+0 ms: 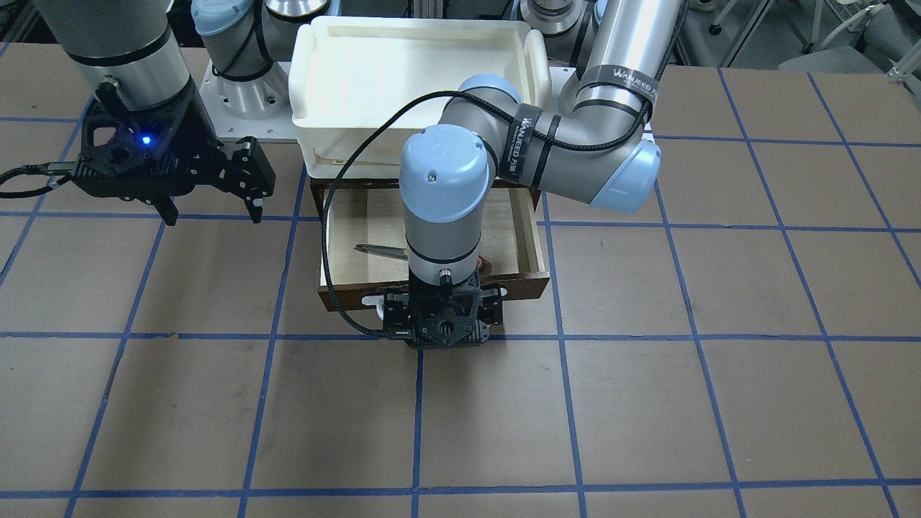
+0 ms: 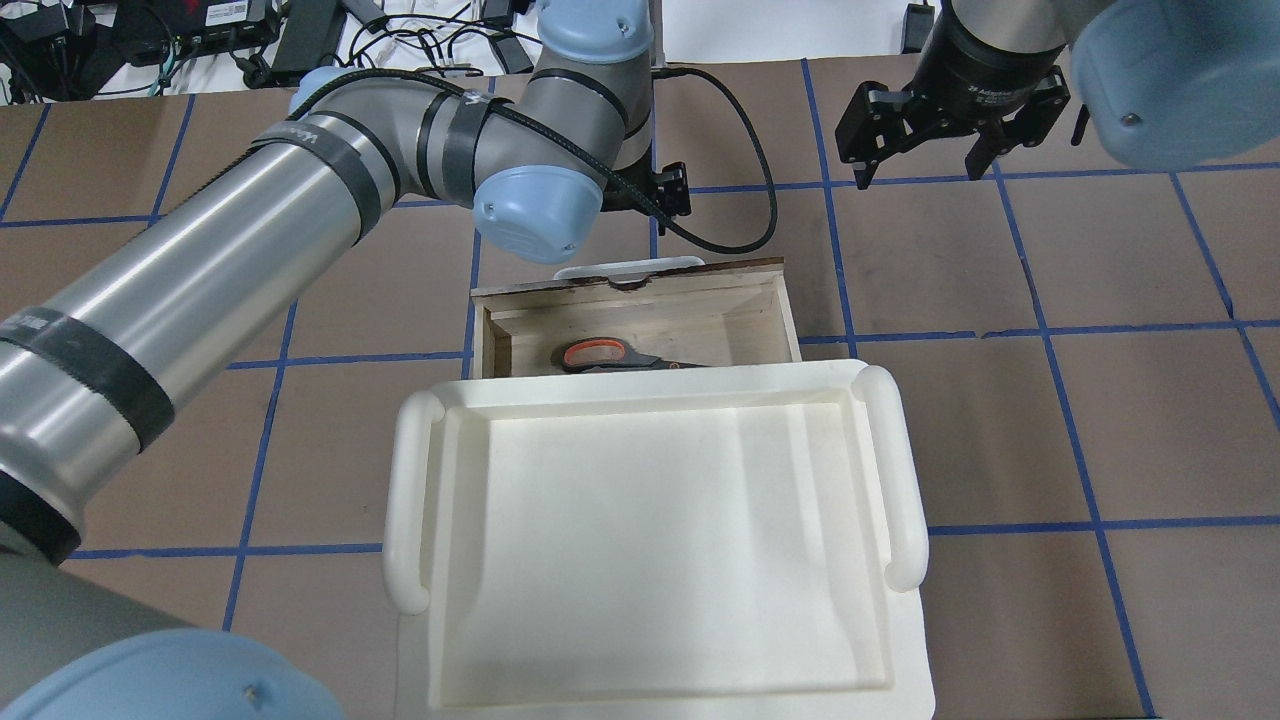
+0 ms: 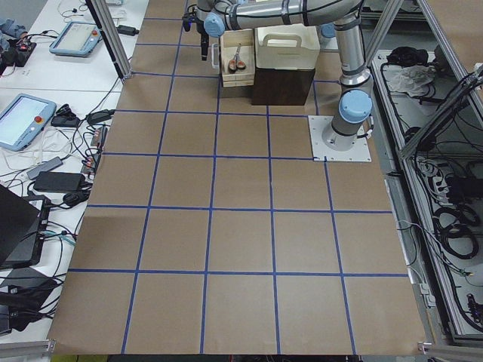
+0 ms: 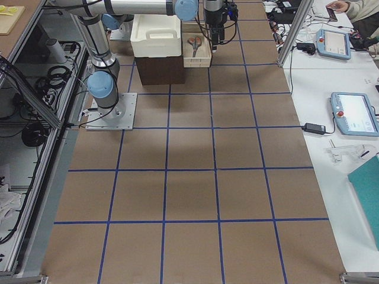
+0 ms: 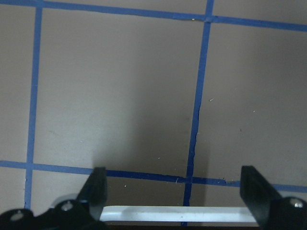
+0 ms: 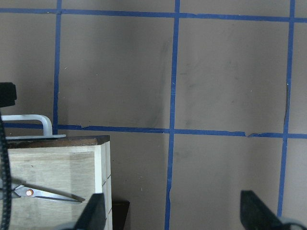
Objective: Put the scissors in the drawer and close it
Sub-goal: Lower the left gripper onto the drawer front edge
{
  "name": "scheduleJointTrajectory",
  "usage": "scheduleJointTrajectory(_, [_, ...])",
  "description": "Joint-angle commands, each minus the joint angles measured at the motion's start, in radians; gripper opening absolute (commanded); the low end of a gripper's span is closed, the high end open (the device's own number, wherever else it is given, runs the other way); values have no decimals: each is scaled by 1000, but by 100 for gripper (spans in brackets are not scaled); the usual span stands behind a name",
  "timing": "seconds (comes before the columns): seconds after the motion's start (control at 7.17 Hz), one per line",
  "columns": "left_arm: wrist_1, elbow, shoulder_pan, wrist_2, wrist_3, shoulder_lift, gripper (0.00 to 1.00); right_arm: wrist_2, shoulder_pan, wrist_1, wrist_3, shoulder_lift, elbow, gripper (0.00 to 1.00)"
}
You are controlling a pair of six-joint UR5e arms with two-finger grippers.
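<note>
Now my left gripper (image 5: pixel 175 189) hangs spread, straddling the white handle (image 5: pixel 182 213). To close the drawer (image 1: pixel 525 284) well, I judge I should stay square to its front and push straight and evenly, so it does not skew. The scissors (image 2: pixel 600 355) lie flat inside, below the rim. Beyond, my right gripper (image 2: pixel 918 172) hovers spread, well apart.

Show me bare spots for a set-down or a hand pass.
Bare table on the operators' side of the drawer and on both its flanks. The white tray is bare too. Crowded: drawer front, left gripper at the handle; scissors inside.
</note>
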Motion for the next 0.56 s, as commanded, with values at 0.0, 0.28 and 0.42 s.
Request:
scheduleJointTrajectory(0.0, [1, 0, -9, -8, 55, -27, 100, 7, -1, 1, 2, 1, 0, 100])
scheduleJointTrajectory(0.28, [-14, -1, -9, -48, 62, -37, 100, 7, -3, 1, 2, 0, 0, 100])
scheduleJointTrajectory(0.42, [-60, 0, -9, -79, 62, -39, 100, 7, -3, 2, 2, 0, 0, 100])
